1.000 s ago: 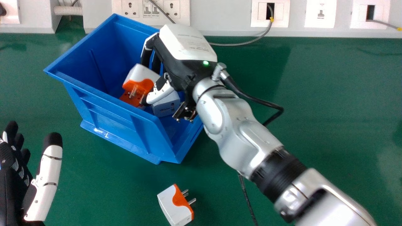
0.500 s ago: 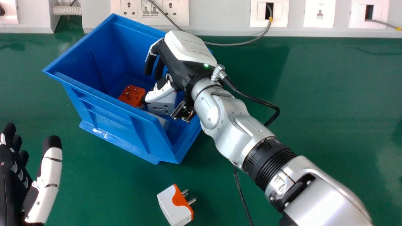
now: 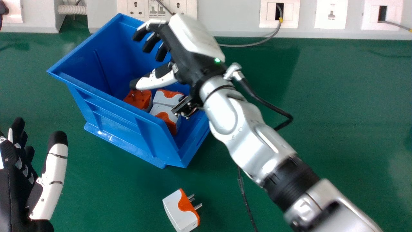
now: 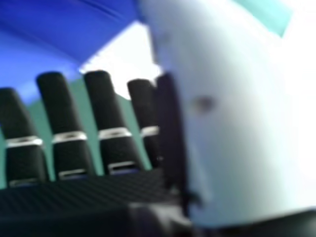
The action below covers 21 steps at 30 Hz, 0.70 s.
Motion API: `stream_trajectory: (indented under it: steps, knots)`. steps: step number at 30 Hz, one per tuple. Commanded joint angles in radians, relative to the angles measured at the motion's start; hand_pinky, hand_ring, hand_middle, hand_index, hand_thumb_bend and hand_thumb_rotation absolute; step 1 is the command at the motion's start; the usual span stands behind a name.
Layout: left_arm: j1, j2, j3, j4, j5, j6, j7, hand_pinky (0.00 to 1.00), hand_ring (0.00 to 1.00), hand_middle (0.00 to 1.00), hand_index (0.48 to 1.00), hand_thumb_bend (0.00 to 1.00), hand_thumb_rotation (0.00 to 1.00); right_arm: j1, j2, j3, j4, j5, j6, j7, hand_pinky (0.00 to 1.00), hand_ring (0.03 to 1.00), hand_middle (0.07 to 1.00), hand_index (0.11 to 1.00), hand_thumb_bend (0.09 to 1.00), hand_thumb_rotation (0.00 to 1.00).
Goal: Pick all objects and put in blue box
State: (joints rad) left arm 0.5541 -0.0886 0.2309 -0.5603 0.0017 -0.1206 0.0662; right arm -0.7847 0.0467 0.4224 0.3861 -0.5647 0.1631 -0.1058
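Note:
My right hand (image 3: 190,48) is over the right part of the blue box (image 3: 112,112), open and holding nothing. In the right hand view, the straight fingers and thumb of the right hand (image 4: 69,195) show with the box's blue wall (image 4: 49,29) beyond. Inside the box lie an orange-faced adapter (image 3: 139,99) and two white and orange adapters, one (image 3: 167,97) touching the other (image 3: 165,116). Another white and orange adapter (image 3: 181,209) lies on the table in front of the box, its metal pins to the right. My left hand (image 3: 16,180) stands open at the left edge.
The green table (image 3: 322,112) extends to the right of the box. Along its back runs a white panel (image 3: 231,19) with sockets and a grey cable (image 3: 254,43). A dark cable (image 3: 246,199) passes between the loose adapter and the right forearm.
A white and orange adapter at my right hand went down into the box. The right hand has since lifted, and its fingers and thumb have spread. The left hand has barely shifted.

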Motion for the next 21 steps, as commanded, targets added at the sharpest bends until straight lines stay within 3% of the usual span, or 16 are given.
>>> stream_trajectory:
  steps: [1,6,10,13,15,17,18,19,21]
  knots:
    - [-0.006,0.014,-0.004,-0.007,0.020,-0.007,0.004,1.00,1.00,0.99,0.985,0.51,0.58,0.105,-0.036,-0.012,-0.239,-0.038,0.029,0.015,0.50,0.672,0.770,0.722,0.530,0.07]
    - [-0.010,0.010,-0.009,-0.006,0.026,-0.006,0.007,1.00,1.00,1.00,0.991,0.48,0.55,0.379,-0.152,-0.011,-0.570,-0.099,-0.010,0.018,0.48,0.656,0.775,0.740,0.503,0.20]
    - [-0.013,0.007,-0.007,0.011,0.012,-0.021,0.006,1.00,1.00,0.99,0.974,0.45,0.51,0.645,-0.255,-0.050,-0.736,-0.110,-0.083,-0.013,0.54,0.710,0.790,0.761,0.506,0.39]
    - [-0.014,0.010,-0.005,0.036,0.012,-0.042,0.004,1.00,1.00,0.99,0.981,0.43,0.49,0.799,-0.301,-0.083,-0.801,-0.119,-0.142,-0.039,0.56,0.740,0.816,0.787,0.532,0.39]
    - [-0.019,0.012,-0.004,0.054,-0.002,-0.048,-0.001,1.00,1.00,1.00,0.992,0.44,0.49,0.898,-0.324,-0.101,-0.808,-0.118,-0.203,-0.080,0.57,0.755,0.819,0.788,0.556,0.37]
    - [-0.027,0.010,-0.005,0.081,-0.027,-0.069,-0.012,1.00,1.00,1.00,0.998,0.47,0.49,0.981,-0.336,-0.107,-0.799,-0.132,-0.241,-0.116,0.58,0.759,0.820,0.788,0.578,0.38]
    - [-0.030,0.012,-0.006,0.098,-0.032,-0.089,-0.018,1.00,1.00,1.00,1.000,0.51,0.48,1.015,-0.338,-0.105,-0.792,-0.143,-0.248,-0.124,0.58,0.758,0.817,0.786,0.591,0.41]
    - [-0.033,0.012,-0.008,0.110,-0.032,-0.106,-0.020,1.00,1.00,1.00,0.997,0.51,0.48,1.043,-0.339,-0.103,-0.788,-0.153,-0.252,-0.127,0.59,0.759,0.817,0.784,0.601,0.42]
    - [-0.035,0.015,-0.011,0.133,-0.019,-0.133,-0.021,1.00,1.00,1.00,0.987,0.49,0.46,1.088,-0.345,-0.093,-0.764,-0.179,-0.269,-0.144,0.58,0.753,0.814,0.783,0.628,0.45]
